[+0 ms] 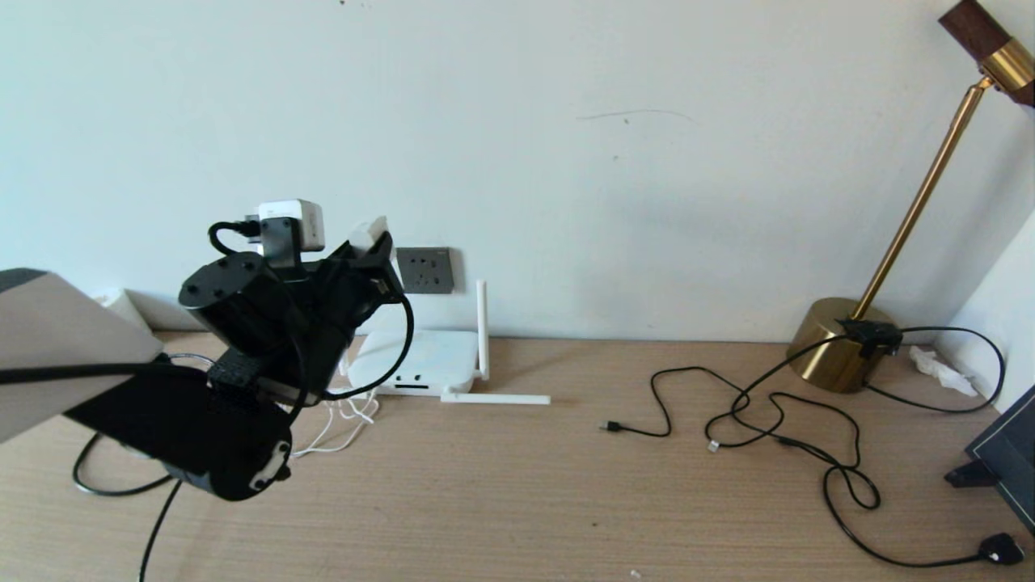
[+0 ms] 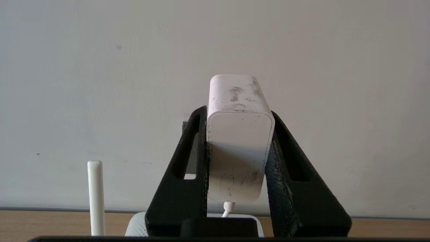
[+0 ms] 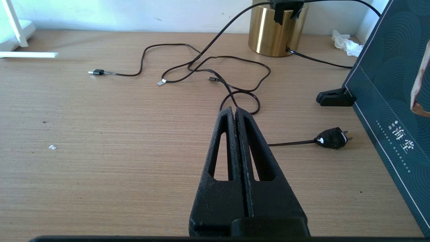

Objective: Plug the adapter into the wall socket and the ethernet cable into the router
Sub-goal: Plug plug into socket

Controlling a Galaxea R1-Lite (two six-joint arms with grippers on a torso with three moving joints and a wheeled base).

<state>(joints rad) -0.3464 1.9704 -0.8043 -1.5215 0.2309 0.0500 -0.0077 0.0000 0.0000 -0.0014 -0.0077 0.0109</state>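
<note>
**Adapter held up near the wall socket**

At centre left of the head view, the left gripper (image 2: 237, 141) clamps the white adapter (image 2: 239, 148) between its fingers, raised just left of the wall socket (image 1: 426, 270), apparently not yet touching it. The router (image 1: 420, 364) sits below. The right gripper (image 3: 234, 112), pressed closed and empty, hovers over the desk (image 1: 566, 501).

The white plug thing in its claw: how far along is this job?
Nothing is plugged in yet. The left gripper holds the adapter up just short of the wall socket. The right gripper idles shut above the table. The router gets its cable later.
</note>
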